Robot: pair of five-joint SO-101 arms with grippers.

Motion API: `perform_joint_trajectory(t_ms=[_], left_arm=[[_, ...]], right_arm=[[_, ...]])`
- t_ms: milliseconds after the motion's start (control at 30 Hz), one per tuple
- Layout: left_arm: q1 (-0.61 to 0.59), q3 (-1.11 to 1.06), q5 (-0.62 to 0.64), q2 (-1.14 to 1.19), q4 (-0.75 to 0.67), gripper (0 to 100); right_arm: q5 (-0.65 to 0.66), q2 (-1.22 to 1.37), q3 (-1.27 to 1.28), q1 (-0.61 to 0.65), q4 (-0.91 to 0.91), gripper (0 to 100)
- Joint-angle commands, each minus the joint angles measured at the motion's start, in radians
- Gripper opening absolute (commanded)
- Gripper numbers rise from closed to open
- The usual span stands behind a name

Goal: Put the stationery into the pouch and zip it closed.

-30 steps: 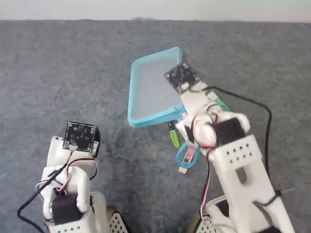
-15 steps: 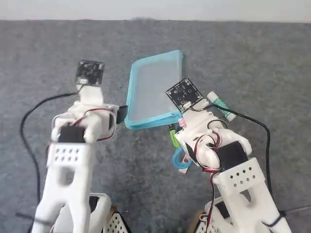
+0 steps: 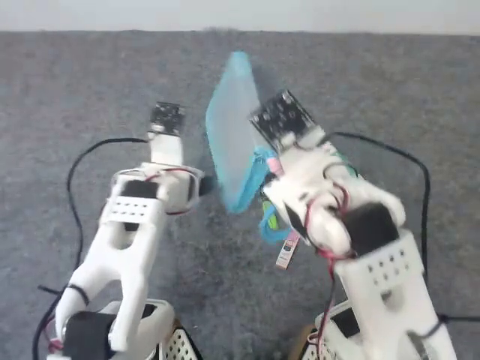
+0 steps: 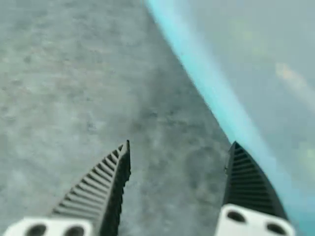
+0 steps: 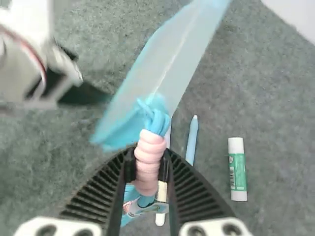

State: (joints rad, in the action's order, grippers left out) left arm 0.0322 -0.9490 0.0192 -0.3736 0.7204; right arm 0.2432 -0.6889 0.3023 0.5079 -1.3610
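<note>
Fingers of the right gripper point(image 5: 147, 153) are pressed onto a pink coiled cord point(image 5: 149, 147), which is joined by a blue knot to one corner of the pouch point(image 5: 165, 73). The pouch is held up on edge and tilted above the grey table point(image 3: 90, 82). It is translucent, with a blue border. Whether its lower edge touches the table cannot be told.

Fingers of the left gripper point(image 4: 179, 152) are spread, with nothing between them. One finger is just beside the pouch's blue border, the other is over bare table.

Around the pouch, from the right wrist view:
- A blue pen point(image 5: 191, 140) lies on the table just beside the pouch's held corner.
- A glue stick point(image 5: 237, 169) with a green label lies beyond the pen, farther from the pouch.
- A white pen point(image 5: 159, 217) is mostly hidden behind the cord and the fingers.
- The left arm point(image 5: 34, 64) is seen blurred on the pouch's far side.

From the high view:
- A green marker point(image 3: 268, 219) lies below the pouch's held corner, partly covered by the right arm point(image 3: 352, 225).
- A small tag point(image 3: 286, 253) lies near the marker, on the side away from the pouch.
- The left gripper is close to the pouch's lower edge, opposite the right gripper.
</note>
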Motion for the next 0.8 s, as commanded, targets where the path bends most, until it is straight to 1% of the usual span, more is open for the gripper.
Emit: perform_joint_trajectory(t_ms=[0, 100, 167, 300, 367, 433, 567, 667, 767], left_arm=[[0.083, 0.004, 0.008, -0.008, -0.025, 30], [0.104, 0.004, 0.037, -0.008, -0.025, 30], [0.107, 0.005, 0.049, -0.008, -0.025, 30], [0.101, -0.018, 0.107, -0.009, -0.06, 30], [0.077, -0.021, 0.152, -0.023, -0.068, 30], [0.008, -0.024, 0.184, -0.069, -0.055, 30], [-0.153, -0.024, 0.187, -0.235, 0.041, 30], [-0.236, -0.024, 0.101, -0.367, 0.147, 30], [-0.285, -0.028, 0.018, -0.46, 0.222, 30]], right_arm=[[0.02, 0.087, -0.109, 0.073, -0.007, 0.6], [0.023, 0.09, -0.101, 0.182, -0.005, 0.6], [0.063, 0.082, -0.078, 0.255, -0.005, 0.7], [0.089, 0.027, -0.002, 0.346, 0.031, 0.7], [0.091, -0.001, 0.035, 0.346, 0.038, 0.7], [0.089, -0.016, 0.08, 0.311, 0.039, 0.7], [0.091, -0.044, 0.21, 0.24, 0.097, 0.7], [0.092, -0.058, 0.331, 0.199, 0.186, 0.7], [0.091, -0.048, 0.404, 0.174, 0.239, 0.7]])
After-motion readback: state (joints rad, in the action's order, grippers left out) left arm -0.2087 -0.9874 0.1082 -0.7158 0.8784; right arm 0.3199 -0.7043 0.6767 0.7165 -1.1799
